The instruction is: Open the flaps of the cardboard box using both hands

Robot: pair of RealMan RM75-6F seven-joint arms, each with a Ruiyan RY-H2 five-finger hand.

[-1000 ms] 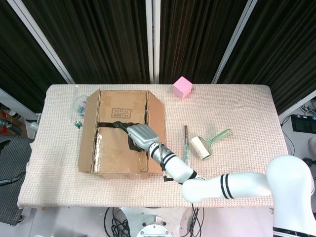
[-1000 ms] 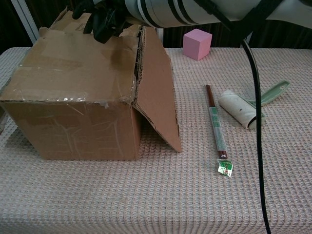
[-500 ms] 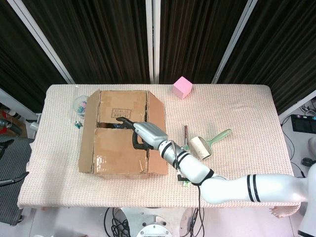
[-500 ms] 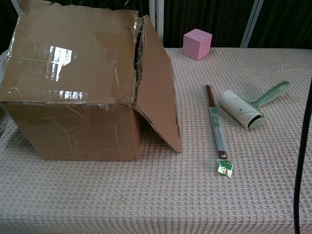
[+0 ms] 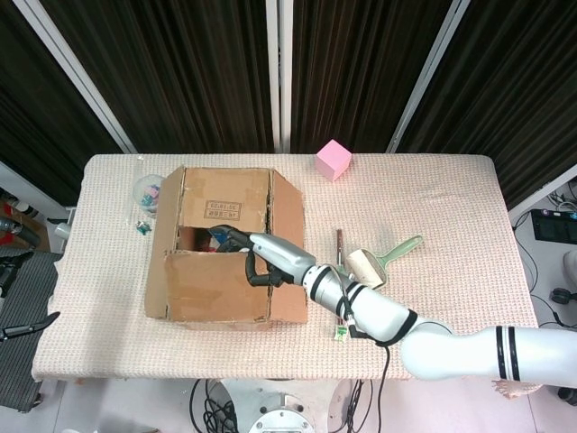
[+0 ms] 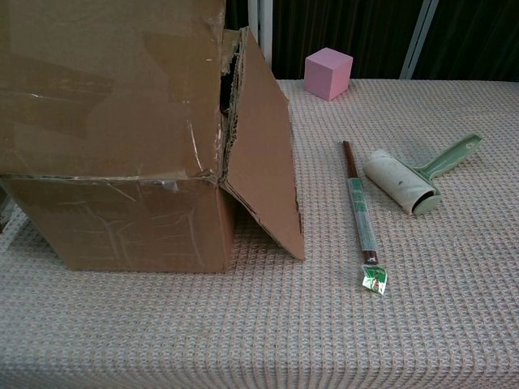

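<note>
Brown cardboard box [image 5: 221, 244] sits on left part of beige woven tablecloth [image 5: 433, 207], side flaps folded out. Near flap [image 6: 109, 85] raised, tilted up, fills top-left of chest view. Right hand [image 5: 261, 255] w/ dark fingers [image 5: 236, 237] curled over that flap's top edge, gripping it; arm reaches in from near right. Left hand visible only at far left edge of head view. Right of box: brown stick w/ green label [image 6: 359, 212], lint roller w/ green handle [image 6: 418, 182]. Pink foam cube [image 5: 333, 160] far side, well apart
</note>
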